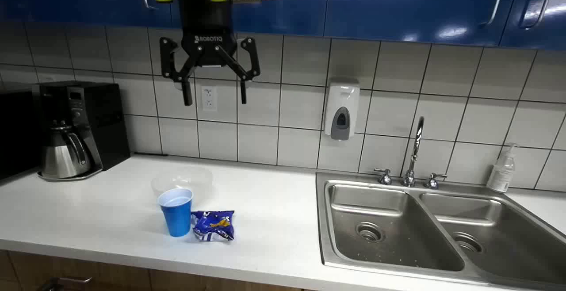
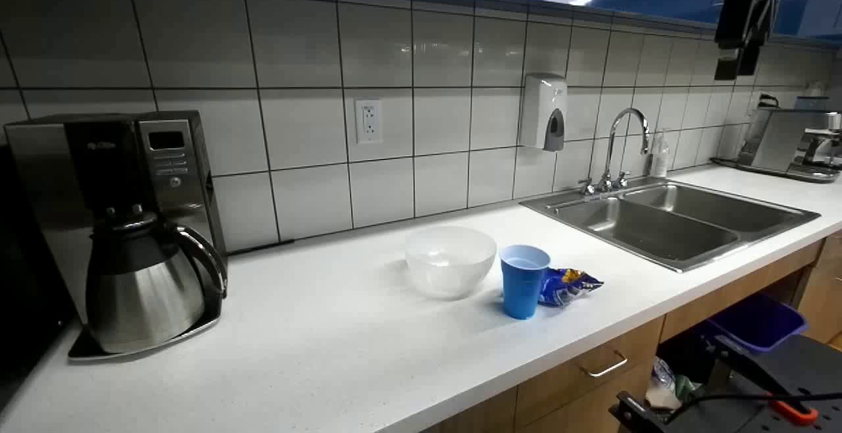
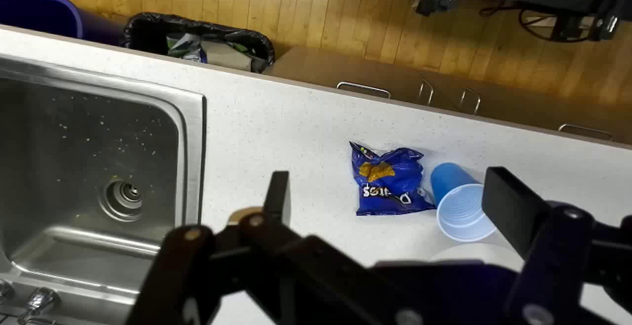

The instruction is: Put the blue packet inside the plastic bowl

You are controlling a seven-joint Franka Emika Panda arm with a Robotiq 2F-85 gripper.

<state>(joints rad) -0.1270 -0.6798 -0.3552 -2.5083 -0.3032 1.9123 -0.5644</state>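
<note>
The blue packet, a crinkled chip bag, lies flat on the white counter in both exterior views (image 1: 214,226) (image 2: 567,287) and the wrist view (image 3: 390,182). The blue cup (image 1: 177,216) (image 2: 521,288) (image 3: 459,206) stands upright right beside it. The plastic bowl is translucent and whitish, behind the cup in both exterior views (image 1: 192,180) (image 2: 449,263); only part of its edge shows in the wrist view (image 3: 481,253), the rest hidden by my gripper. My gripper (image 1: 216,104) (image 2: 737,76) is open and empty, high above the counter; the packet shows between its fingers in the wrist view.
A double steel sink (image 1: 325,220) with a faucet (image 1: 413,154) is beside the packet. A coffee maker (image 2: 112,176) with a steel pot (image 2: 145,295) stands at the other end. A soap dispenser (image 1: 342,112) hangs on the wall. Blue cabinets (image 1: 398,3) are overhead.
</note>
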